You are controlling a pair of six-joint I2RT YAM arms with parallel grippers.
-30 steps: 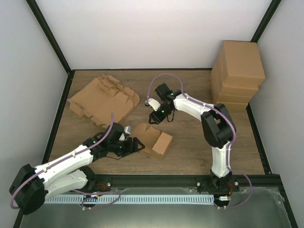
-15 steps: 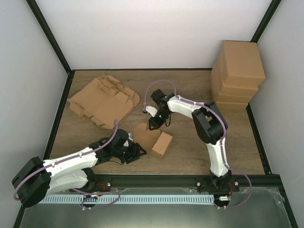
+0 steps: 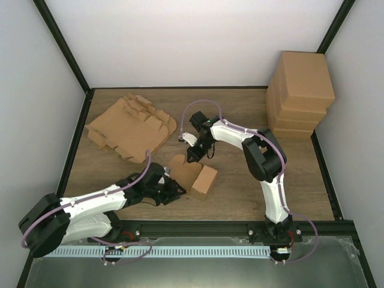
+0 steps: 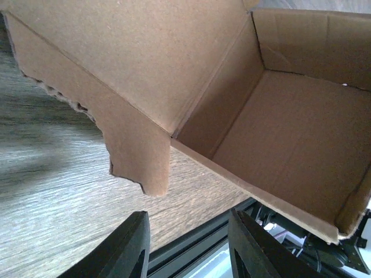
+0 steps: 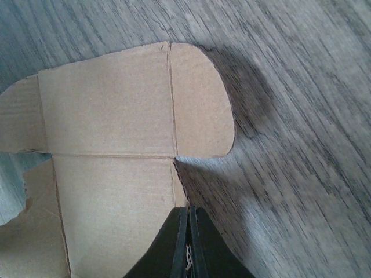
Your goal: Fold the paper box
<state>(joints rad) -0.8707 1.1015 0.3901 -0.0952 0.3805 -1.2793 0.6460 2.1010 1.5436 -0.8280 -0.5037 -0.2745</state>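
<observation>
Movement on both sides within the last second. At 8 o'clock of the half-formed box (image 3: 197, 175): left pincer (image 3: 174, 189) drawn a little nearer the front rail (image 3: 198, 227) and narrowed, yet still apart, gripping nothing. Just ahead of its fingers (image 4: 134, 246), the box's open inside and a ragged flap. Sits near mid-surface, that box, barely shifted.

At its 12 o'clock: right pincer (image 3: 193, 155) brought down to the rear flap and snapped together, tips at the wall's edge. Cannot tell whether cardboard is caught between them. Probably means a rear-flap fold starting, near side not yet held.

Free surface (image 3: 240, 192) from 3 to 5 o'clock of the box. Flat cardboard sheets (image 3: 129, 127) at 10 o'clock and finished boxes (image 3: 300, 90) at 2 o'clock, both well apart. Little room at 6 o'clock before the rail.
</observation>
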